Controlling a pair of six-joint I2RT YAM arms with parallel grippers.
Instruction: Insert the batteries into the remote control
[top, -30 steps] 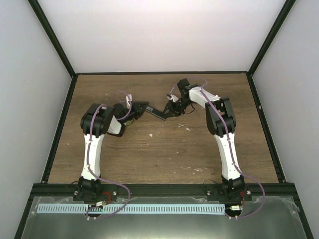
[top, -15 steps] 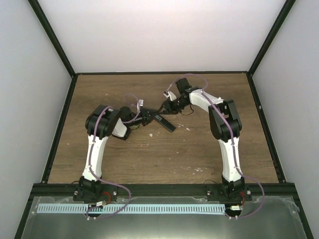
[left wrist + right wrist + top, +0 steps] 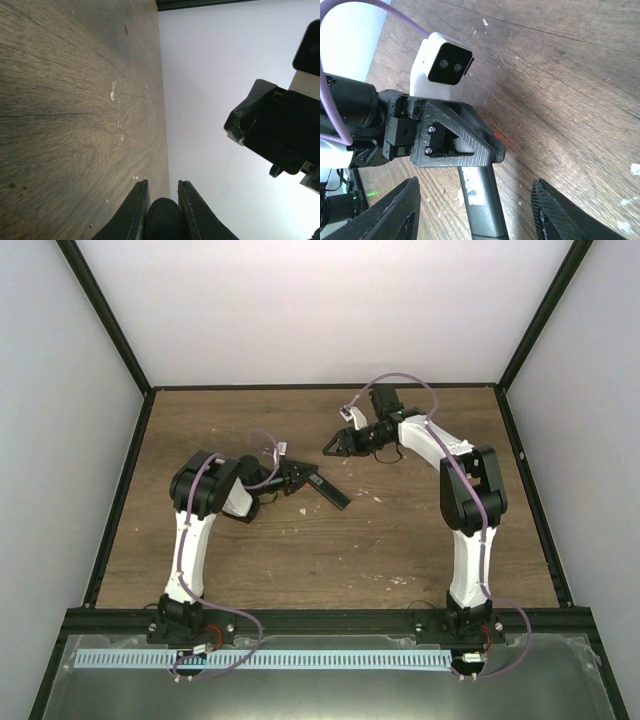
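Observation:
The remote control (image 3: 331, 492) is a slim dark bar, and my left gripper (image 3: 301, 479) is shut on its left end. In the left wrist view its rounded black end (image 3: 163, 217) fills the gap between the fingers (image 3: 141, 200). The right wrist view shows the bar (image 3: 481, 200) sticking out of the left gripper's black fingers (image 3: 460, 145) just above the wood. My right gripper (image 3: 335, 444) hangs a little beyond it, open, its fingers (image 3: 400, 210) wide to either side of the remote without touching it. The batteries are out of view.
Pale specks (image 3: 377, 497) dot the wooden table (image 3: 300, 550). Black frame rails (image 3: 125, 480) and white walls close in the table on three sides. The right arm's black body (image 3: 275, 125) hangs close to the left gripper.
My right gripper has opened wider and pulled back off the remote toward the far side. The left gripper has carried the remote slightly right and nearer, its free end swinging toward the front.

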